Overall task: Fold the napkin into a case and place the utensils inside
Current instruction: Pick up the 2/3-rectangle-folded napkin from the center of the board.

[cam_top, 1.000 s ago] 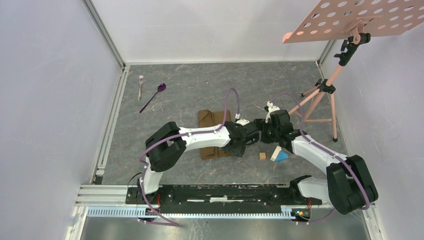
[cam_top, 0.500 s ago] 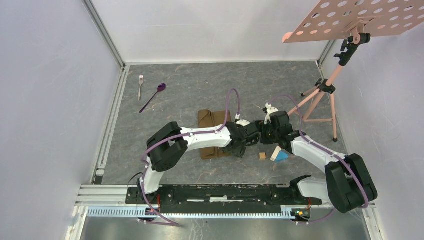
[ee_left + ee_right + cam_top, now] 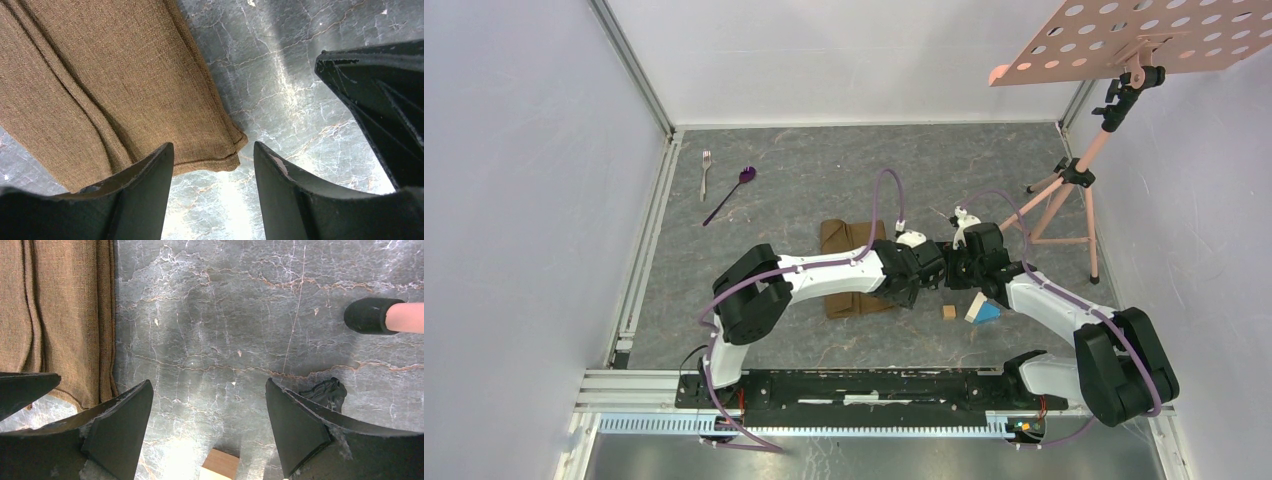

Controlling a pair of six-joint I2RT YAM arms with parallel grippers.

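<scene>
Both hung released, grasping nothing: left gripper (image 3: 214,150) above the folded napkin's (image 3: 100,75) corner, right gripper (image 3: 207,385) over bare bench (image 3: 225,315) beside it; fork (image 3: 706,172) and spoon (image 3: 732,193) lay close together.

Napkin (image 3: 842,238) is laid mid-table (image 3: 824,170), its long axis near to far, and crossed by the left arm. Fork (image 3: 706,172) and spoon (image 3: 732,193) are placed far left, well apart from napkin, with spoon just right of fork. Blocks (image 3: 976,306) are grouped right of napkin. Stand (image 3: 1069,178) is set far right. Left gripper (image 3: 214,150) is held above a napkin corner, right gripper (image 3: 209,385) just beside.
</scene>
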